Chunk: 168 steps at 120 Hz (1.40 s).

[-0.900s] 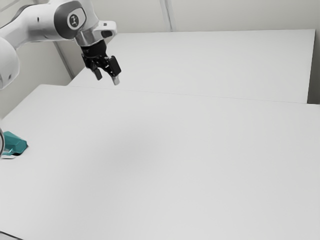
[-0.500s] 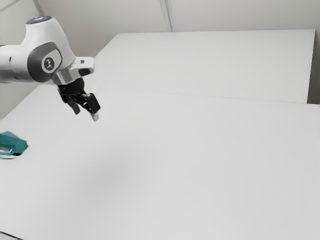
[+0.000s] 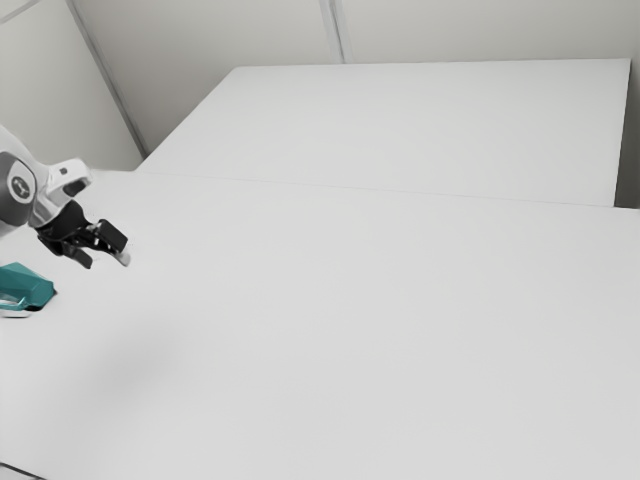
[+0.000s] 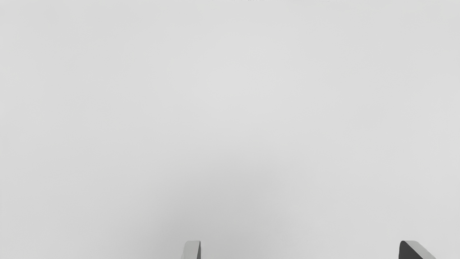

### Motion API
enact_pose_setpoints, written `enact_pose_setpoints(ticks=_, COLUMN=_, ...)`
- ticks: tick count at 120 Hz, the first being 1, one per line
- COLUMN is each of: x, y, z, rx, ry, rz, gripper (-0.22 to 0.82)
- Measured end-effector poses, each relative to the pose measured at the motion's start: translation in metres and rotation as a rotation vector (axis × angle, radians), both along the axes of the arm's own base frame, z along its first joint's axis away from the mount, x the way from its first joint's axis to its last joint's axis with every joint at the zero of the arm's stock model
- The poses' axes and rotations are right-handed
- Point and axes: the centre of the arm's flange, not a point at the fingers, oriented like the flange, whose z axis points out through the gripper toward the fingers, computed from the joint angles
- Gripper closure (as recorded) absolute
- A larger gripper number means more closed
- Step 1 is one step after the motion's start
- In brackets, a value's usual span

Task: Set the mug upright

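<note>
1. Gripper [image 3: 104, 260]: we find the fingers wide apart, nothing between them, above the white table [image 3: 350, 340].
2. Mug [image 3: 27, 288]: we locate this teal, faceted item at 8 o'clock from the gripper in the exterior view, cut by the frame. We cannot confirm its attitude.
3. Progress: we judge that approach before righting or retreat after release would both fit.
4. Marking: we see a round badge [image 3: 21, 187] on the arm at 10 o'clock; we read no lettering.

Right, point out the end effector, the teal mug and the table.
End effector [image 3: 104, 260]: exterior view, midway between its fingertips.
Teal mug [image 3: 36, 289]: exterior view, on its faceted body.
Table [image 3: 370, 330]: exterior view, on its bare top.
</note>
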Motion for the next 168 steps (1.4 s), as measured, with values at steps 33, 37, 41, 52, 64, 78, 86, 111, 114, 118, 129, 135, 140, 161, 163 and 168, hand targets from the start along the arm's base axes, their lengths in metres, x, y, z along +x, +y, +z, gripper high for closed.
enact_pose_setpoints(ticks=33, x=-0.026, y=0.130, z=-0.054, rx=-0.153, ry=-0.125, rz=0.025, gripper=0.00)
enact_pose_setpoints(ticks=37, x=-0.024, y=0.145, z=-0.058, rx=-0.158, ry=-0.144, rz=0.013, gripper=0.00)
enact_pose_setpoints(ticks=41, x=-0.022, y=0.160, z=-0.061, rx=-0.160, ry=-0.165, rz=-0.004, gripper=0.00)
enact_pose_setpoints(ticks=52, x=-0.019, y=0.193, z=-0.071, rx=-0.178, ry=-0.225, rz=-0.059, gripper=0.01)
enact_pose_setpoints(ticks=64, x=-0.018, y=0.223, z=-0.085, rx=-0.207, ry=-0.288, rz=-0.139, gripper=0.02)
enact_pose_setpoints(ticks=78, x=-0.012, y=0.249, z=-0.102, rx=-0.237, ry=-0.368, rz=-0.247, gripper=0.02)
enact_pose_setpoints(ticks=86, x=-0.005, y=0.264, z=-0.113, rx=-0.240, ry=-0.410, rz=-0.300, gripper=0.02)
enact_pose_setpoints(ticks=111, x=-0.050, y=0.320, z=-0.130, rx=-0.191, ry=-0.489, rz=-0.348, gripper=0.02)
enact_pose_setpoints(ticks=114, x=-0.057, y=0.325, z=-0.131, rx=-0.185, ry=-0.494, rz=-0.353, gripper=0.02)
enact_pose_setpoints(ticks=118, x=-0.066, y=0.331, z=-0.132, rx=-0.178, ry=-0.502, rz=-0.358, gripper=0.02)
enact_pose_setpoints(ticks=129, x=-0.091, y=0.346, z=-0.144, rx=-0.168, ry=-0.520, rz=-0.365, gripper=0.02)
enact_pose_setpoints(ticks=135, x=-0.100, y=0.353, z=-0.147, rx=-0.155, ry=-0.531, rz=-0.375, gripper=0.02)
enact_pose_setpoints(ticks=140, x=-0.104, y=0.359, z=-0.145, rx=-0.140, ry=-0.542, rz=-0.388, gripper=0.02)
enact_pose_setpoints(ticks=161, x=-0.105, y=0.384, z=-0.144, rx=-0.094, ry=-0.603, rz=-0.437, gripper=0.02)
enact_pose_setpoints(ticks=163, x=-0.104, y=0.388, z=-0.147, rx=-0.093, ry=-0.611, rz=-0.439, gripper=0.02)
enact_pose_setpoints(ticks=168, x=-0.103, y=0.394, z=-0.153, rx=-0.089, ry=-0.630, rz=-0.442, gripper=0.02)
